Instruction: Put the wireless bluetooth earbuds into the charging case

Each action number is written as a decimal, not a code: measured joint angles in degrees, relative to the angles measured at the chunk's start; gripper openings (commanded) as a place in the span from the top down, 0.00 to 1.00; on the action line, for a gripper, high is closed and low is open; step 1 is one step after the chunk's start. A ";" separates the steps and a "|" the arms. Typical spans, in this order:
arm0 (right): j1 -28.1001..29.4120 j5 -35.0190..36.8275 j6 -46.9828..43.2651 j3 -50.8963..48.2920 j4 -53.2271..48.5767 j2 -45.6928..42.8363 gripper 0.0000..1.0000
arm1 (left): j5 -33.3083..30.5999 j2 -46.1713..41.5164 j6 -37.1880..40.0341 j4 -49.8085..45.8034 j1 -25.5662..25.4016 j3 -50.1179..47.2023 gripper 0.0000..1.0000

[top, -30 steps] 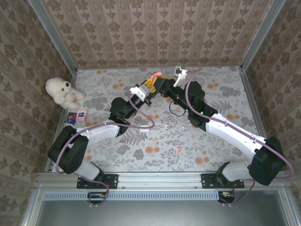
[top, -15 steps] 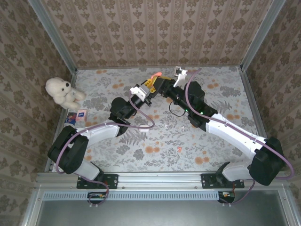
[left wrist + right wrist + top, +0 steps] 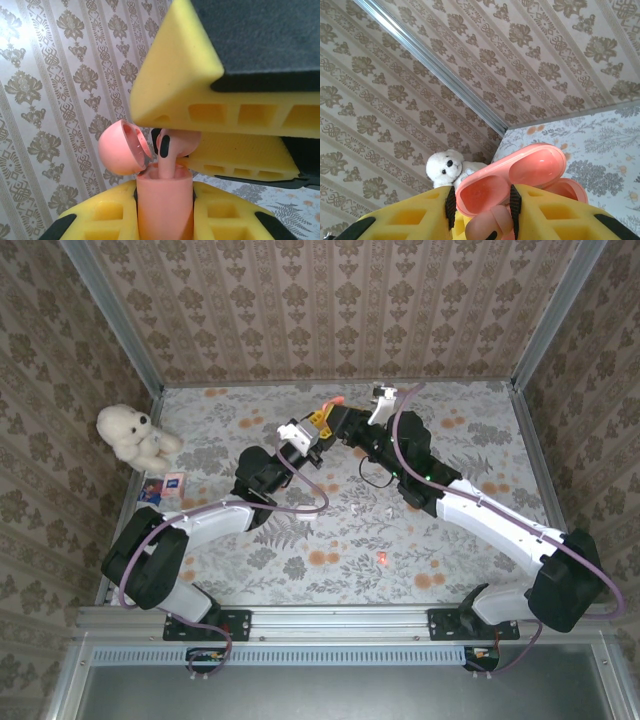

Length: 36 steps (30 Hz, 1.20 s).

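readable text: none | card (image 3: 172,482) by the left edge of the table (image 3: 450,570): white with blue print, too small to make out

Pink earbud (image 3: 166,159) upright in open case (image 3: 165,212)

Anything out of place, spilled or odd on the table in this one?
Nothing looks damaged or spilled. One orange-red bud and two tiny white buds lie loose on the table, scattered in front of the arms. A plush toy sits at the left edge and has no part in the task.
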 measured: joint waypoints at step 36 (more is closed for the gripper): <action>0.39 4.57 9.16 9.60 -17.09 3.78 0.54 | -1.22 0.02 -5.46 -0.20 -0.31 -2.16 1.00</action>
